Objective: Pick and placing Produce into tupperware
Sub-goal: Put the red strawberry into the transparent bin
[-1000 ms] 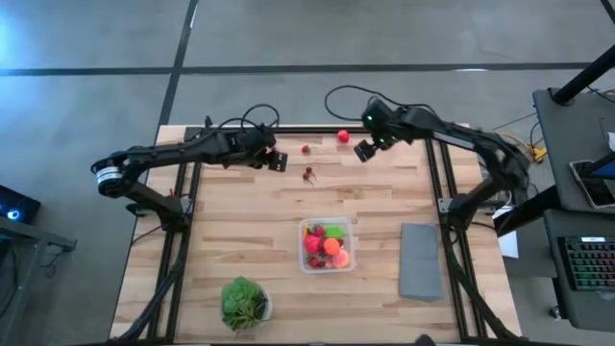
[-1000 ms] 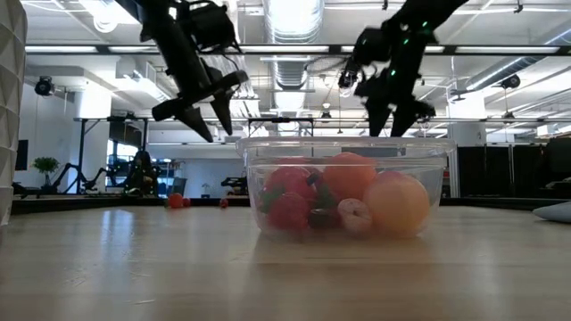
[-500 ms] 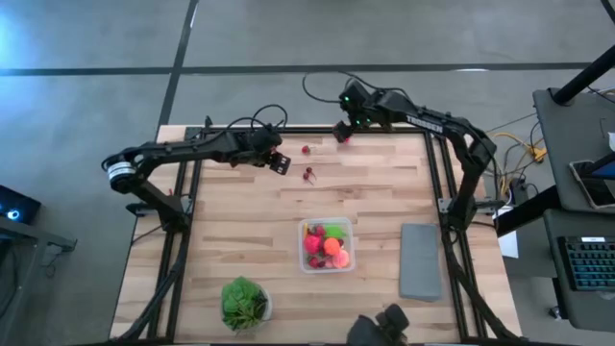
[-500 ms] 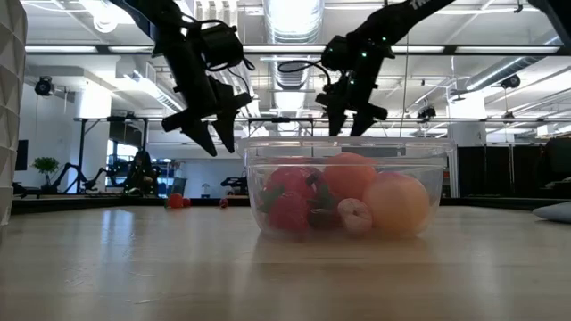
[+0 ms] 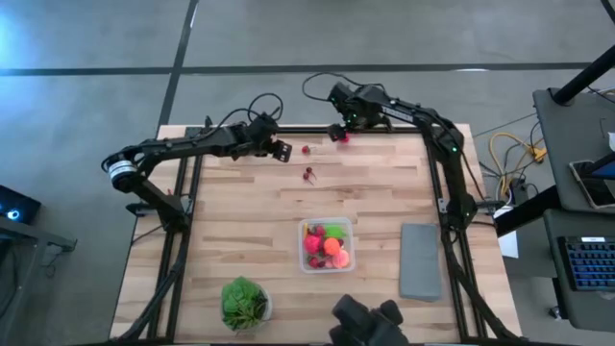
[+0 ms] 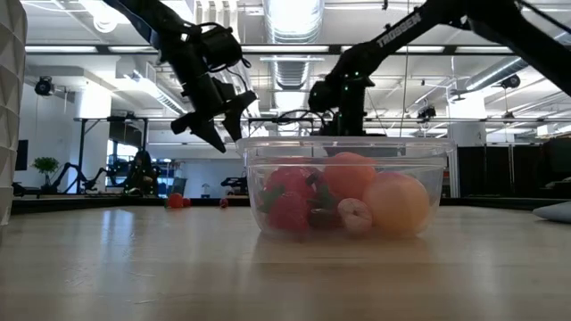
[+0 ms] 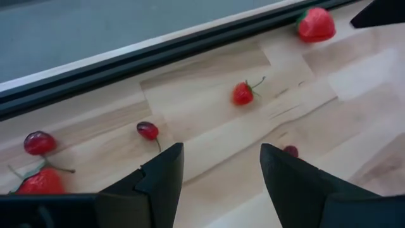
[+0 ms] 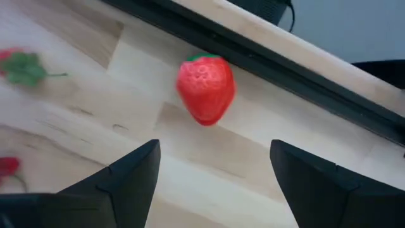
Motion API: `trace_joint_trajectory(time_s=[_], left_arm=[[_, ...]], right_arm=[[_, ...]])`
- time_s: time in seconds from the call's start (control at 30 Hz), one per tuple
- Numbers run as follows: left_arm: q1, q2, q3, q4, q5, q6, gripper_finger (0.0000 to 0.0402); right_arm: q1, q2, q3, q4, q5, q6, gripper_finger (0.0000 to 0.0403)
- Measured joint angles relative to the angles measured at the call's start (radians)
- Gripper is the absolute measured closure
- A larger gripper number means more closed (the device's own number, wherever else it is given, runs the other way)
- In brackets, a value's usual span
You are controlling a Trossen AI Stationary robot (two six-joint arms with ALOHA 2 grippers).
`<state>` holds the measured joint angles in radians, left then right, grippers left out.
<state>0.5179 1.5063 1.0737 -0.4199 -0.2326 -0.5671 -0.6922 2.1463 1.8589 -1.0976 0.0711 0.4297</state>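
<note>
Strawberry [image 8: 205, 90] lies just beyond the gaping right end effector [image 8: 215, 174]

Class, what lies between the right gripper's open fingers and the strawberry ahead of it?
Only bare wooden table between the right gripper and the strawberry, per its wrist view.
</note>
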Motion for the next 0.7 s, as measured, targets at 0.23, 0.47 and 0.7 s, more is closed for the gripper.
trace_joint_trajectory(time_s=[0.23,0.47,0.7], left_arm=[[0.008,-0.001,0.0,0.048,0.005,0.002,0.0207],[0.02,-0.001,0.0,0.048,0.018,0.002,0.0207],[0.032,-0.001,0.0,0.046,0.047,0.02,0.0207]], right_arm=[[0.002,0.092,0.103,-0.032,-0.04,0.016,0.0112],[-0.019,0.128,0.125,-0.023,-0.052,0.028,0.0112],[-0.032,0.163,0.123,-0.02,-0.053,0.094,0.0112]])
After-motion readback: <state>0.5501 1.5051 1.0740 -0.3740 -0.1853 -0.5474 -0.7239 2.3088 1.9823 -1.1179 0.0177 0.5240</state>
